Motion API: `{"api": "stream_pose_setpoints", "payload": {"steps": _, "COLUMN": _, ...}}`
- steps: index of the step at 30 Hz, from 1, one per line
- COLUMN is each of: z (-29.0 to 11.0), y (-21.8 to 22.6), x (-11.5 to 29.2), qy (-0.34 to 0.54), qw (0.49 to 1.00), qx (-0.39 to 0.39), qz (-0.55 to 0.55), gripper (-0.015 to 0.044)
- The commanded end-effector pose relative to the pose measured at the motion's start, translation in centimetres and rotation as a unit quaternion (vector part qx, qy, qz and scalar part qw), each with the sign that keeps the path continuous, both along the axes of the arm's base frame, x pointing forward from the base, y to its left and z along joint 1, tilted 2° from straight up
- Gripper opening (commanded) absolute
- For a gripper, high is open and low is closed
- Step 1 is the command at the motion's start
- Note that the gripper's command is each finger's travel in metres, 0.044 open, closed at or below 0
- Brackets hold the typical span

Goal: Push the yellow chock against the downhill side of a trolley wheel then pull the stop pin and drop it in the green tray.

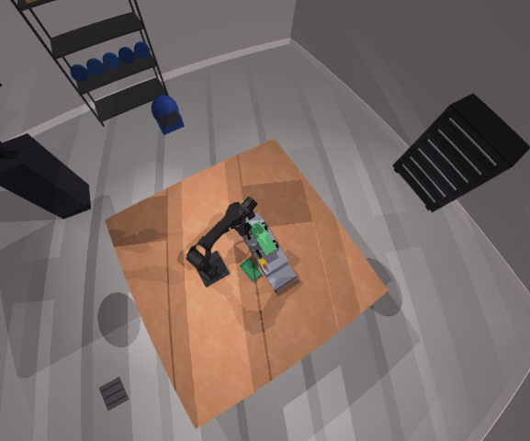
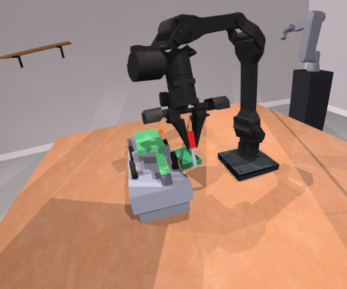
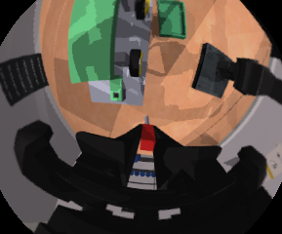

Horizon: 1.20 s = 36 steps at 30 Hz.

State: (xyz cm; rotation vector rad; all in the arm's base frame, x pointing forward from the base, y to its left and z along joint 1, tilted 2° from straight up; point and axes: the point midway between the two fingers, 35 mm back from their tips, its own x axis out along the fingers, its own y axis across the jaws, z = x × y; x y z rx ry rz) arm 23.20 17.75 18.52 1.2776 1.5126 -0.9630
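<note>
Trolley on ramp, beside tray

Matte black arm w/ chunky joints, tapered jaws, square dark base plate w/ corner screws.

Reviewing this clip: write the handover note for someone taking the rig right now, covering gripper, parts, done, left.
Gripper: shut on the stop pin, red head between the fingers, grey shaft hanging down.
Pin: out of the ramp, held in the air beside the trolley, still well away from the green tray.
Chock: on the ramp at the trolley's downhill end; wheel contact is too small to confirm.
Trolley: on the ramp's slope.
Done: pin pulled.
Left: bring the pin over the tray, release it, then back away with the gripper open.
</note>
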Motion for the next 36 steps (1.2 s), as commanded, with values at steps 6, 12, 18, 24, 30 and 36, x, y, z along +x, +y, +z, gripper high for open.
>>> {"api": "stream_pose_setpoints", "payload": {"steps": 6, "z": 0.2, "y": -0.3, "x": -1.9, "qy": -0.003, "qw": 1.0, "qx": 0.001, "qz": -0.002, "gripper": 0.0}}
{"api": "stream_pose_setpoints", "payload": {"steps": 12, "z": -0.1, "y": -1.9, "x": -1.4, "qy": -0.003, "qw": 1.0, "qx": 0.0, "qz": -0.002, "gripper": 0.0}}
{"api": "stream_pose_setpoints", "payload": {"steps": 18, "z": -0.7, "y": -4.2, "x": -0.9, "qy": -0.004, "qw": 1.0, "qx": -0.001, "qz": -0.002, "gripper": 0.0}}
{"api": "stream_pose_setpoints", "payload": {"steps": 24, "z": -1.1, "y": -6.4, "x": -0.4, "qy": -0.004, "qw": 1.0, "qx": -0.002, "qz": -0.002, "gripper": 0.0}}
{"api": "stream_pose_setpoints", "payload": {"steps": 30, "z": -1.5, "y": -8.5, "x": 0.0, "qy": -0.004, "qw": 1.0, "qx": -0.004, "qz": -0.002, "gripper": 0.0}}
{"api": "stream_pose_setpoints", "payload": {"steps": 36, "z": -1.8, "y": -10.7, "x": 0.4, "qy": -0.004, "qw": 1.0, "qx": -0.005, "qz": -0.002, "gripper": 0.0}}
